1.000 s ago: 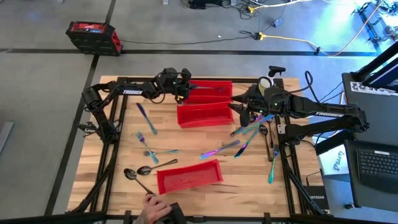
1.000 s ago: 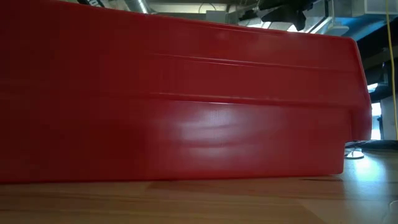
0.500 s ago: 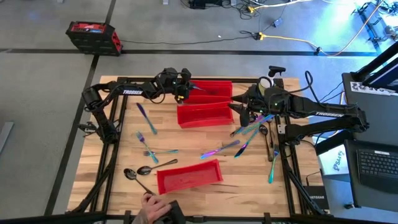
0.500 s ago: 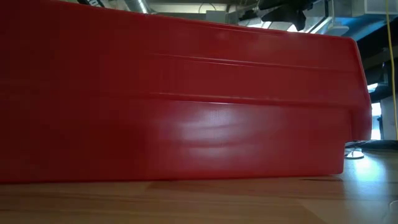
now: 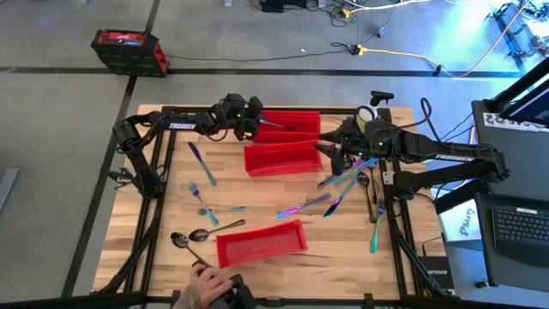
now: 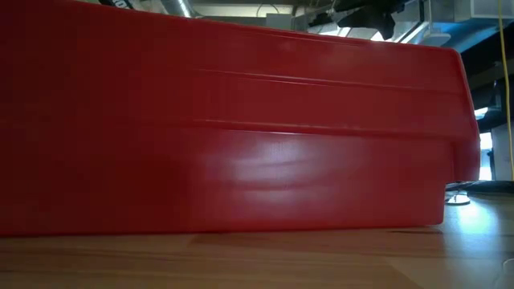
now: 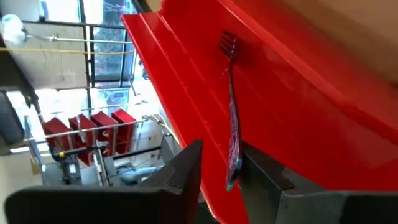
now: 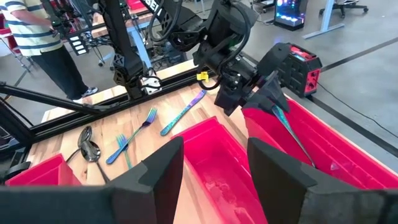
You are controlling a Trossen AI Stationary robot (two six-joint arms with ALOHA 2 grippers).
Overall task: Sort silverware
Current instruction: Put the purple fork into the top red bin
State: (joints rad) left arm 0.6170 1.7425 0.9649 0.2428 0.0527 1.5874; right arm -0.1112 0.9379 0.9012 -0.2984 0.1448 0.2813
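Since a second ago, the left tool (image 5: 255, 123) has eased apart around the iridescent blue-purple metal fork (image 7: 232, 118), lying lengthwise in the upper-centre long red plastic bin (image 5: 296, 125), tines away. Right tool (image 5: 336, 158) stays open.

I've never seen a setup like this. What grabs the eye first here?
Probably the three bright red bins on the wooden table, two near the far edge and one at the near edge. Next, the shimmering blue-purple silverware scattered between them. The left claw hangs over the far bin with an iridescent fork between its fingers, tines down in the bin, while the right claw, empty and open, waits beside the middle bin.
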